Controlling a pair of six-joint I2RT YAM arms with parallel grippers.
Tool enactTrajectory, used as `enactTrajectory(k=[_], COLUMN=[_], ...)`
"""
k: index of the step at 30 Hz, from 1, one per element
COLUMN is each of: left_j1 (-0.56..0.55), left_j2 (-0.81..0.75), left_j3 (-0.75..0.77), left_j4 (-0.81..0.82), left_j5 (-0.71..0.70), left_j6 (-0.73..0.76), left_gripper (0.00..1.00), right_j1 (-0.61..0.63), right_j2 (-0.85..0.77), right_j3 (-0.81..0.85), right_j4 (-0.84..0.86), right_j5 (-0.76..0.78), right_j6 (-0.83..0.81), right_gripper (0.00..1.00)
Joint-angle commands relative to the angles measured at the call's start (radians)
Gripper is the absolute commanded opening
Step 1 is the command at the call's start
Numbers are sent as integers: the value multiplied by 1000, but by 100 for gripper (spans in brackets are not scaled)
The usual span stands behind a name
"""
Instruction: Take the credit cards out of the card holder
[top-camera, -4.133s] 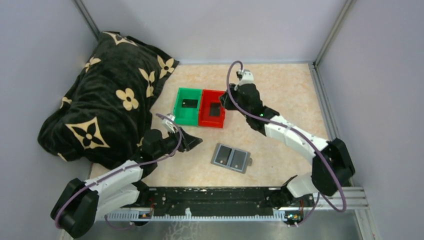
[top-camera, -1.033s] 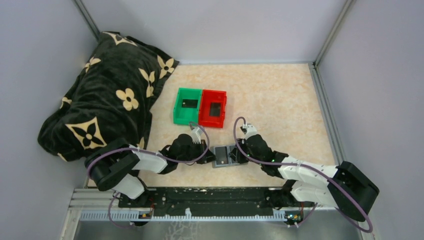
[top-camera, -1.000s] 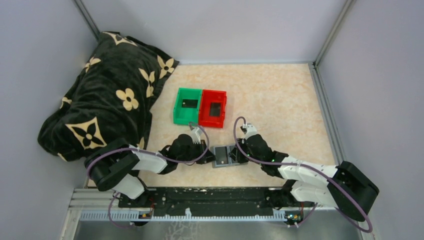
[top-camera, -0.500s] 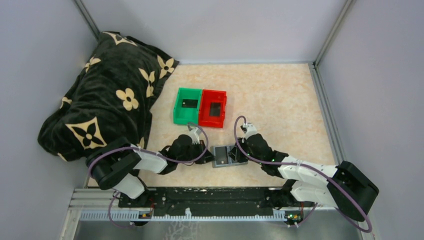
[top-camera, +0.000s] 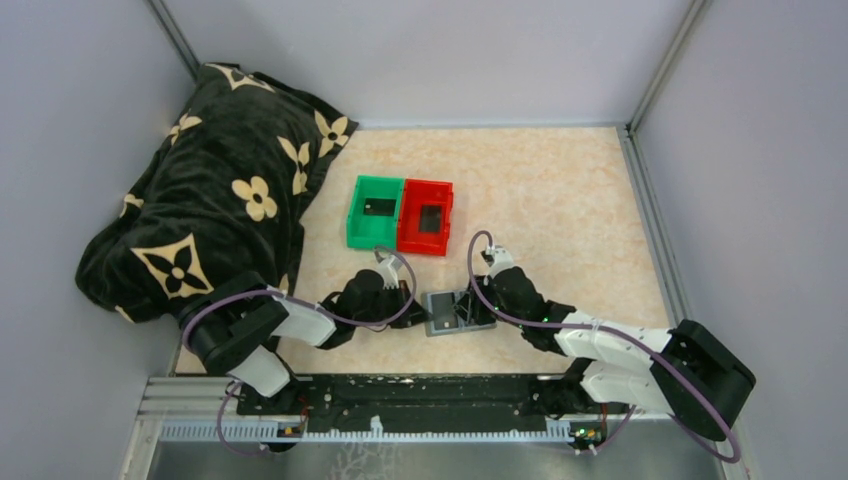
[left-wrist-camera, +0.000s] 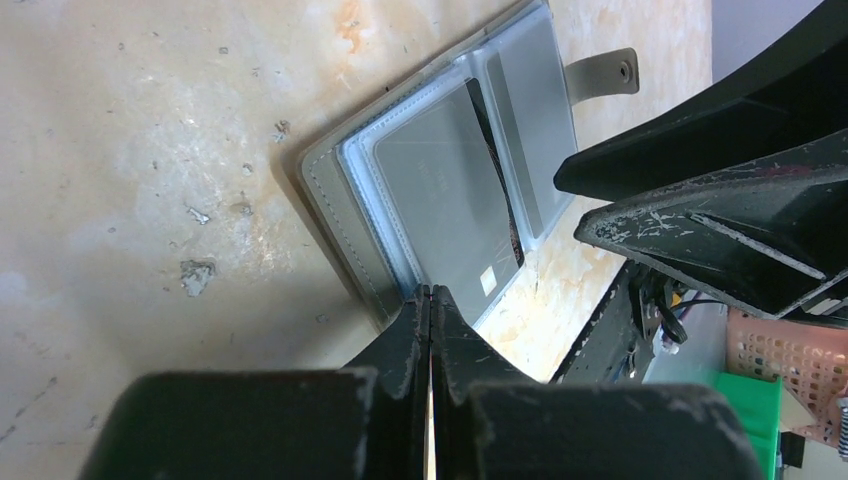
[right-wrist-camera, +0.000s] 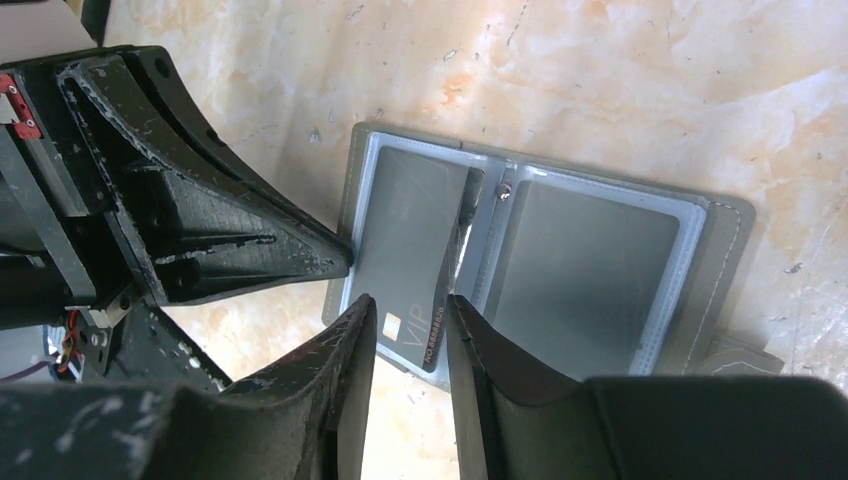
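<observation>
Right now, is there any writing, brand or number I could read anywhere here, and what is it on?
"VIP": on the dark credit card poking out of the grey card holder, next to its chip.
"NO." followed by digits: along the same card's edge, digits too blurred to read.
Faint print on that card in the left wrist view: unreadable.
Green bin, red bin, flowered blanket: no text visible.

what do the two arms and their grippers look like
The left arm and right arm have white shells between bulky black joints, with a purple cable looping along each. The left gripper and right gripper have black, wedge-shaped jaws tapering to thin tips, their surfaces scuffed with pale scratches.
</observation>
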Motion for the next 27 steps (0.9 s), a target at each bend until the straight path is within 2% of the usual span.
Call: enactTrajectory(k=[1,19,27], left_j1=[4,4,3], left_j2=[37,55,58], left_j3=[6,6,9], left_j4=[57,77,77], left_j5=[34,42,42], left_j6=[-12,-18,-20], left_gripper=[0,0,0], right_j1=[-8,-16,-20], right_j2=[10,138,143], right_j3=[2,-25,-35], right_j4=[66,174,233], right_j5=[5,-42,-99], right_j6=[0,2,25], right_gripper=[34,34,33])
